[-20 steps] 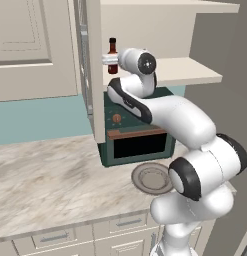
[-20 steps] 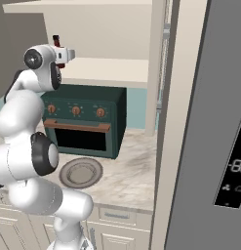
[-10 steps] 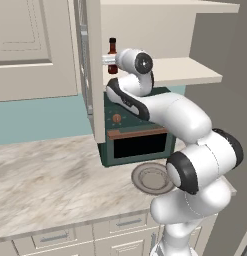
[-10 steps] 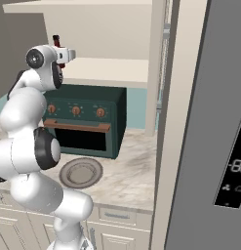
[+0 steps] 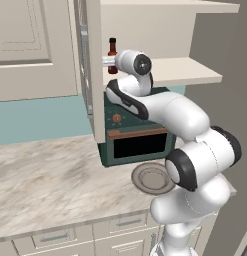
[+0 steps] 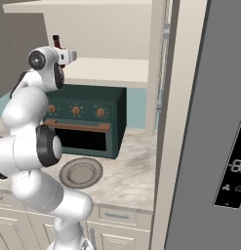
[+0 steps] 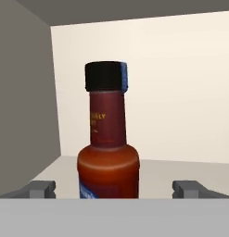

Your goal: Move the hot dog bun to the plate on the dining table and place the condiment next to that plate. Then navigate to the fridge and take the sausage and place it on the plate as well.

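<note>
The condiment is a dark red sauce bottle (image 7: 108, 152) with a black cap, standing upright on the cream shelf (image 5: 170, 70) inside the open cabinet. My gripper (image 7: 116, 190) is open at shelf height. Its fingertips (image 7: 41, 189) stand wide on either side of the bottle's lower body, apart from it. From the base, the bottle (image 5: 112, 49) rises just behind the gripper (image 5: 109, 61); from the other side the bottle (image 6: 56, 41) pokes up behind the hand (image 6: 68, 56). A grey plate (image 5: 152, 177) lies on the marble counter. Bun and sausage are out of view.
A dark green toaster oven (image 5: 137, 135) stands under the shelf, with the plate (image 6: 82, 172) in front of it. The open cabinet door (image 5: 92, 70) hangs just left of the gripper. The tall grey fridge (image 6: 210, 122) is close on the right.
The hand has edged slightly further in toward the bottle on the shelf. The bottle has not moved and the jaws stay open.
</note>
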{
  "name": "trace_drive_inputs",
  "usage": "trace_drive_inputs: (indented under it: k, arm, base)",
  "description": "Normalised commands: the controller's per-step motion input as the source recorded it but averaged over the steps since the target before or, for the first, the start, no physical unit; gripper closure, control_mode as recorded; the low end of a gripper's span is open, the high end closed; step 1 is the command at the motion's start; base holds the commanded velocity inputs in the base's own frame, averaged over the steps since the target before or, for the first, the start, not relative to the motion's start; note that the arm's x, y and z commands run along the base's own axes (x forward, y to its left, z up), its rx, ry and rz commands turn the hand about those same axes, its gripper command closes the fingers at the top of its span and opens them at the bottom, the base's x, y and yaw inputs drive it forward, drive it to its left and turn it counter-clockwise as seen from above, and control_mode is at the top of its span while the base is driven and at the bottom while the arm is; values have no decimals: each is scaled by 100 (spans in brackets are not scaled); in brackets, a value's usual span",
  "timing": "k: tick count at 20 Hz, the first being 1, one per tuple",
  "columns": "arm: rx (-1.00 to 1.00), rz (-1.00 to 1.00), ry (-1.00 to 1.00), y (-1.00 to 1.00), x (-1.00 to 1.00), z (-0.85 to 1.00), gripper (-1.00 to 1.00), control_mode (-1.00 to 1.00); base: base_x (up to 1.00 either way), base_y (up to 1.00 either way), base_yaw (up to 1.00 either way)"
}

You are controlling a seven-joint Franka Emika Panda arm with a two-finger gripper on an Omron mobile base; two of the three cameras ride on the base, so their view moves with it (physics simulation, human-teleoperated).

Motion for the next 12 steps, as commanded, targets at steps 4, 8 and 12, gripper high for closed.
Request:
trace_drive_inputs:
  k: [4, 8, 12]
  arm:
    - [0, 0, 0, 6, 14, -8, -100, -100]
    - [0, 0, 0, 5, 16, -5, -100, -100]
    - [0, 0, 0, 2, 4, -6, 100, -100]
  base:
    - [0, 0, 0]
    - [0, 0, 0]
    - [0, 0, 0]
